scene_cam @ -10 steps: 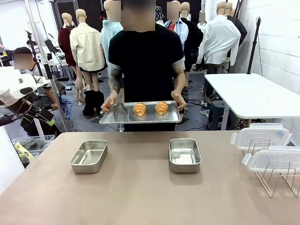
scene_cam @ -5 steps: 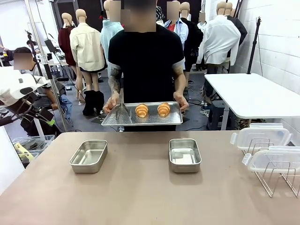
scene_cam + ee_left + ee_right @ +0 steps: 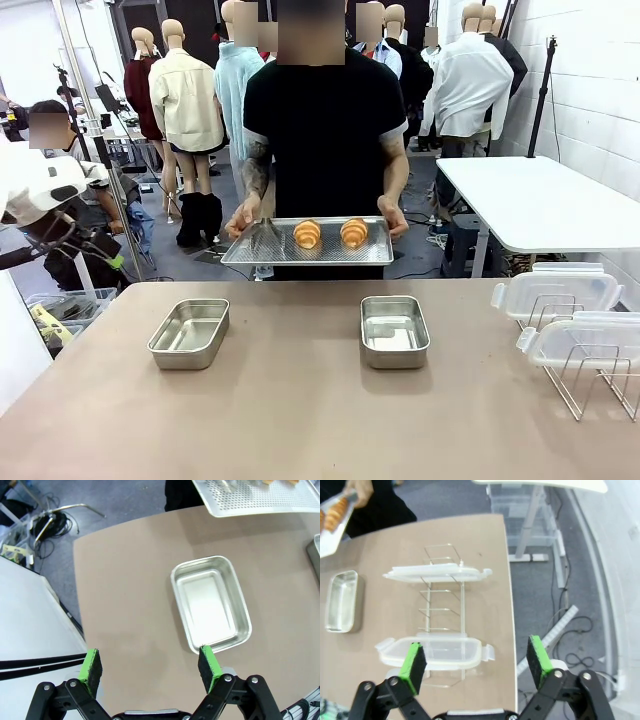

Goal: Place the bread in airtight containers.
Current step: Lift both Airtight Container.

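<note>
The left gripper hangs spread wide over the table, just by the empty left box. Past the far edge a person holds a tray with two croissants side by side. The right box sits empty. The right gripper gapes above the lids on the rack.

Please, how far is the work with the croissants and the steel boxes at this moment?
Done: nothing yet; both steel boxes sit empty on the table.
In hand: the person holds a tray with the two croissants at the far side. The left gripper and right gripper are open and empty.
Left: put the croissants in the boxes, then fit the lids from the wire rack.
</note>
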Action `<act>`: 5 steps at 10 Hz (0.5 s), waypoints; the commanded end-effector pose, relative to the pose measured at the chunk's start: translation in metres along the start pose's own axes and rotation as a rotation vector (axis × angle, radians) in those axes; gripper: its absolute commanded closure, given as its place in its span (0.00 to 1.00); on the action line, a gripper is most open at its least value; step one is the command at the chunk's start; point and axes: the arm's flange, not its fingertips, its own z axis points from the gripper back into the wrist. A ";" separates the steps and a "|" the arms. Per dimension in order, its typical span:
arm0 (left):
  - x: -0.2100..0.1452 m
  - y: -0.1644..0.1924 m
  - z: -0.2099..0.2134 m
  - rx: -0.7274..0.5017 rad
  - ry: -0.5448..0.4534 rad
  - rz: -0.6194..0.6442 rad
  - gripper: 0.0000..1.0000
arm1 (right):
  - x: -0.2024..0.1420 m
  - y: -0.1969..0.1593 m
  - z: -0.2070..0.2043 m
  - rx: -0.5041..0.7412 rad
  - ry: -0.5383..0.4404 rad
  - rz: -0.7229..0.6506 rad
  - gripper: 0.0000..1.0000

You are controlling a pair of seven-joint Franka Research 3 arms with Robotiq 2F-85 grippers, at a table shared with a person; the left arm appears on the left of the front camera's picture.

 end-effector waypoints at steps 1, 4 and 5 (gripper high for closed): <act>0.020 -0.035 0.013 -0.017 -0.001 -0.002 0.00 | 0.044 0.052 0.022 0.027 0.011 0.030 0.00; 0.041 -0.051 0.018 -0.013 0.104 0.048 0.00 | 0.101 0.150 0.018 0.131 0.279 0.136 0.00; 0.047 -0.053 0.011 -0.008 0.145 0.096 0.00 | 0.110 0.177 0.001 0.186 0.391 0.161 0.00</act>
